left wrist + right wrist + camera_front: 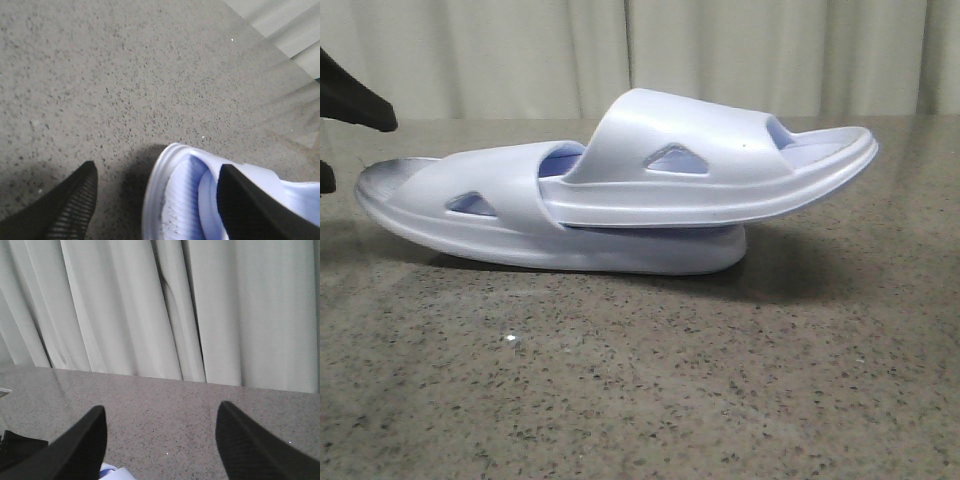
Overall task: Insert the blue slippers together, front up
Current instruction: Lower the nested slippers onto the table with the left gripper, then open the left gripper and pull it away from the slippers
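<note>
1. Table (650,400): speckled grey-brown stone top, pale curtain (750,50) behind it.
2. Slippers (620,200): 2 pale blue-white slides near mid-table in the front view, lying lengthwise across it, nested.
3. Lower slipper (470,215): sole flat on the table, one end pointing to the left; that end looks scuffed grey. Triangular side hole visible in its strap.
4. Upper slipper (700,165): one end pushed under the lower one's strap, the other end sticking out to the right and tilted up, clear of the table. Lavender footbed shows through its strap opening.
5. Left gripper (157,205): fingers spread wide, holding nothing. In the left wrist view one finger (75,210) is over bare table, the other (255,210) over the slipper's end; the ribbed footbed with dark specks lies between them. Contact with the slipper cannot be told.
6. In the front view a dark part of the left arm (355,95) shows at the left edge, just beside the scuffed end.
7. Right gripper (160,445): fingers wide apart, nothing between them, facing the curtain across the table. A small bit of pale blue slipper shows at the frame edge near one finger (80,450).
</note>
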`<action>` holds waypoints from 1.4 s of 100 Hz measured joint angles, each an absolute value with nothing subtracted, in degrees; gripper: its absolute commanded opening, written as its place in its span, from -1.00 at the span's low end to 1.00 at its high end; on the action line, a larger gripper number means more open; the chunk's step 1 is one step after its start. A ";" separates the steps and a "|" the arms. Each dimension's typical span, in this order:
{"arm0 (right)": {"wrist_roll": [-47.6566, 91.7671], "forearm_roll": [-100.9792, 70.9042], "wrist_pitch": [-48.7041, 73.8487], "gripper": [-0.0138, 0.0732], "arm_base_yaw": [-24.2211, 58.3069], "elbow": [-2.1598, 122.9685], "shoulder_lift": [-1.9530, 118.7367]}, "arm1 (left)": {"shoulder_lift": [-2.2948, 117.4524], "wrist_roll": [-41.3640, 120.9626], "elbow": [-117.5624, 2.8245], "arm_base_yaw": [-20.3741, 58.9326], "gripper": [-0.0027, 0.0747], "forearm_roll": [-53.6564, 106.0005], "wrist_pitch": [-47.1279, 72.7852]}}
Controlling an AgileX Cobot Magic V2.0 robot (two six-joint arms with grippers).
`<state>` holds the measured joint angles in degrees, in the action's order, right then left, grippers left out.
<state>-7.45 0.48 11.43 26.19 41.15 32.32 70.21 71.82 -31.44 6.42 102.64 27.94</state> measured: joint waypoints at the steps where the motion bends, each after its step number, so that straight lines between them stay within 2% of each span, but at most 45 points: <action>1: -7.45 0.48 11.58 0.25 26.19 41.15 32.32 | 69.91 72.34 -31.44 6.42 0.22 102.75 27.66; 24: -7.45 4.02 12.54 0.25 26.19 41.15 32.32 | 62.03 79.89 -32.85 6.42 0.22 102.77 26.46; 70: -7.45 13.15 15.05 0.25 26.07 39.79 30.39 | 35.58 85.33 -31.22 6.42 0.22 98.44 18.97; 110: -7.45 15.67 17.49 0.25 21.36 29.44 15.69 | 18.75 85.54 -17.47 6.42 0.22 93.17 14.28; 140: -7.45 15.69 28.87 0.25 21.02 21.61 2.23 | 11.64 85.54 -7.80 6.42 0.22 92.81 14.05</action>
<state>-7.45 15.69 28.87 21.02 21.61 2.23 11.64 85.54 -7.80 6.42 92.81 14.05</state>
